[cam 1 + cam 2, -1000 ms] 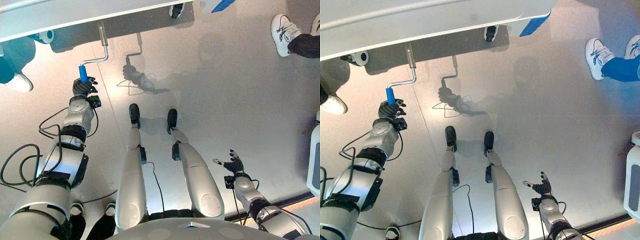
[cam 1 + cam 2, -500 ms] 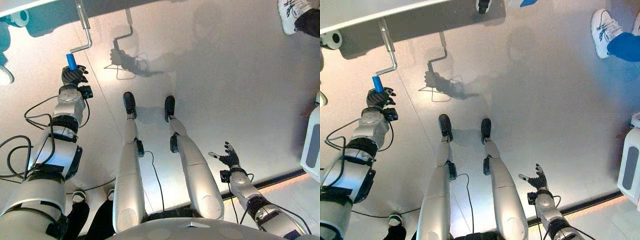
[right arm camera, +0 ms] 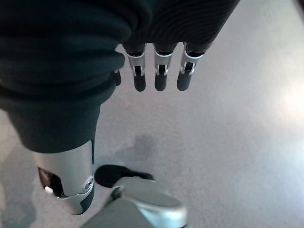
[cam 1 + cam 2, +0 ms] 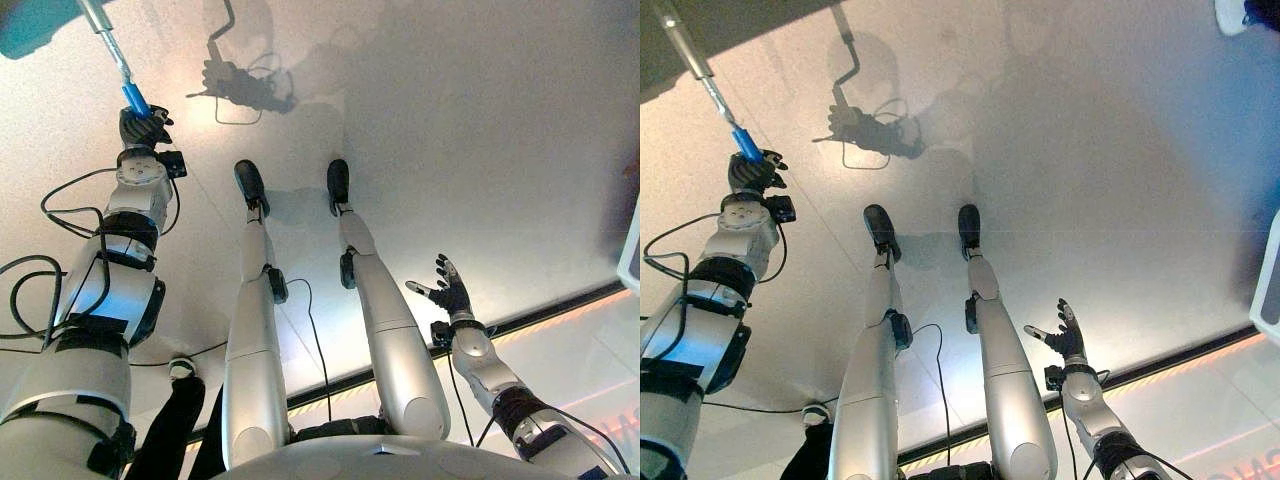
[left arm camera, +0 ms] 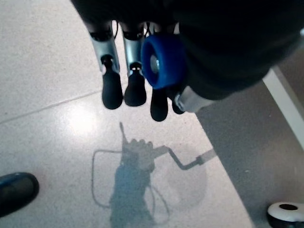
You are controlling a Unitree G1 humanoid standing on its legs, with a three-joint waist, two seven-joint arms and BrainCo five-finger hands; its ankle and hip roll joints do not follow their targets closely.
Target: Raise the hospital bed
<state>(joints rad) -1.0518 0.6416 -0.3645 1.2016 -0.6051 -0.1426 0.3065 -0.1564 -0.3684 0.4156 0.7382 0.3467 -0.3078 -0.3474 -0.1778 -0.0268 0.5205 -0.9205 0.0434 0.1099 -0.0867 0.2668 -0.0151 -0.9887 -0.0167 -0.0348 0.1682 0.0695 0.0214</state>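
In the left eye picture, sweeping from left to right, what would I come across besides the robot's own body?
Metal crank rod with a blue handle grip held in the left hand → right hand spread open above the pale speckled floor → white object at the edge.

The metal crank (image 4: 108, 40) now slants in one straight line from the underside of the bed down to its blue grip (image 4: 746, 145), where a second ago it showed as a bent arm with the grip hanging below a sideways bar. The left hand (image 4: 141, 127), fingers wrapped round the blue grip, has swung with it. The head camera has tipped downward, so the bed frame (image 4: 700, 20) and its wheels have slid almost out at the top and more of the bright strip on the floor (image 4: 560, 200) has come into sight. The right hand (image 4: 447, 296), fingers spread and relaxed, is at about the same height beside the body as before.
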